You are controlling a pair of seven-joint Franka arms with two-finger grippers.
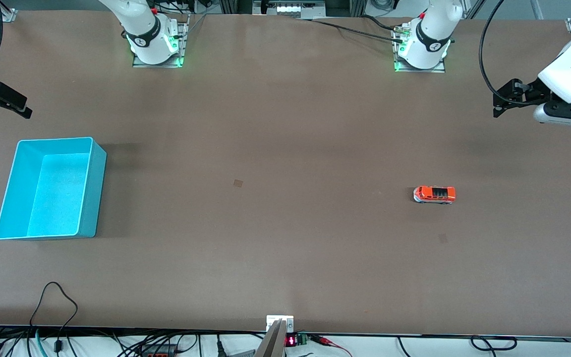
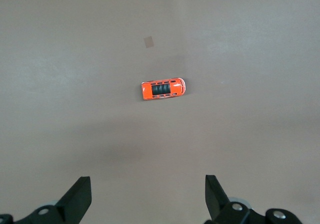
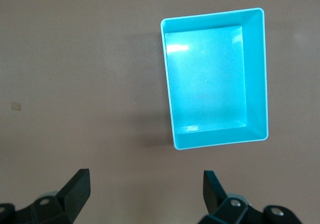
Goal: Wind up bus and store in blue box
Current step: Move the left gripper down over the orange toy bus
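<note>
The front view looks down from high across the brown table [image 1: 285, 124], facing both bases and taking in its whole length. Each wrist view looks down from well above. The left shares the small orange toy bus [image 2: 163, 89] [image 1: 434, 194]; the right, apparently tilted slightly, shares the rectangular cyan plastic box [image 3: 260, 74] [image 1: 94, 193].

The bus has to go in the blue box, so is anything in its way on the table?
Nothing visible is. Only bare table lies between the bus and the blue box, which is open and empty.
</note>
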